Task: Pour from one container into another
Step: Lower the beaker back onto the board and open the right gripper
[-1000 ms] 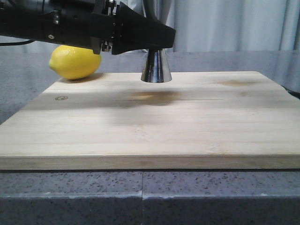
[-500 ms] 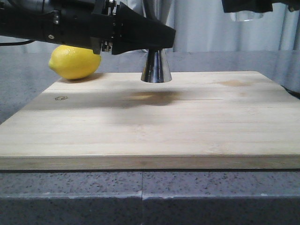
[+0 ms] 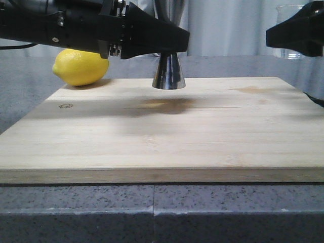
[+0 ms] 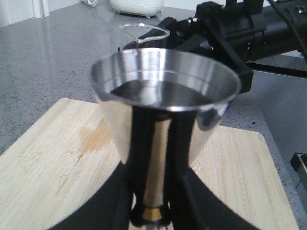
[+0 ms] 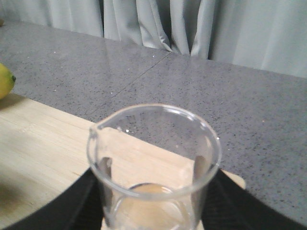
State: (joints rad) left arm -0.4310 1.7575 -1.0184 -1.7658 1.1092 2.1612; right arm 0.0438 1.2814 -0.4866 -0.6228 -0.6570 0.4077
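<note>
left tool clamps the jigger upright at upper centre; right tool grips the beaker at the upper right edge, well apart, lip towards the jigger.

There was one lemon; one steel jigger; one glass beaker; one wooden cutting board; two black grippers, the left gripper clamped on the jigger's waist and the right gripper around the beaker; one stone counter
</note>
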